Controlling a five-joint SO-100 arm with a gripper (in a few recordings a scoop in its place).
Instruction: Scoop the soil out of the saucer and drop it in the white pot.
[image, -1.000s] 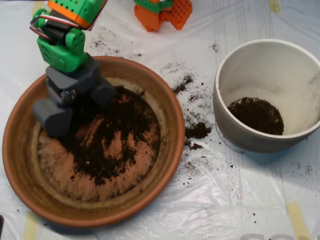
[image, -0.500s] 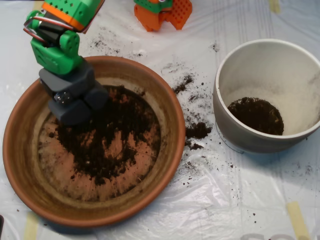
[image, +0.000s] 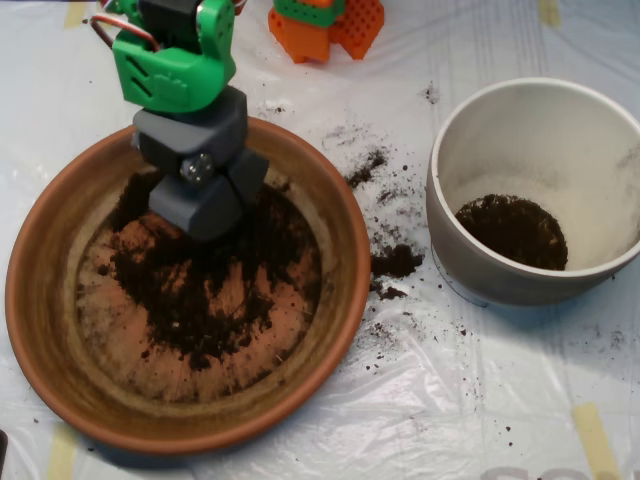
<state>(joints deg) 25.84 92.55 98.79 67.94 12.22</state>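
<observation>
The terracotta saucer (image: 352, 262) lies at the left with dark crumbly soil (image: 215, 295) spread over its middle and bare clay patches showing through. My grey scoop (image: 203, 212) hangs over the upper part of that soil, just inside the far rim. Its two halves are shut together after closing in the pile, and what they hold is hidden. The white pot (image: 450, 255) stands at the right, apart from the saucer, with a small heap of soil (image: 512, 231) on its floor.
Spilled soil clumps (image: 394, 262) and crumbs lie on the white plastic sheet between saucer and pot. The green arm link (image: 175, 68) rises above the scoop. An orange and green base (image: 325, 25) stands at the top edge.
The scoop's halves, spread apart over the saucer's left side a second ago, closed in the soil. The shut scoop then moved right and toward the far rim.
</observation>
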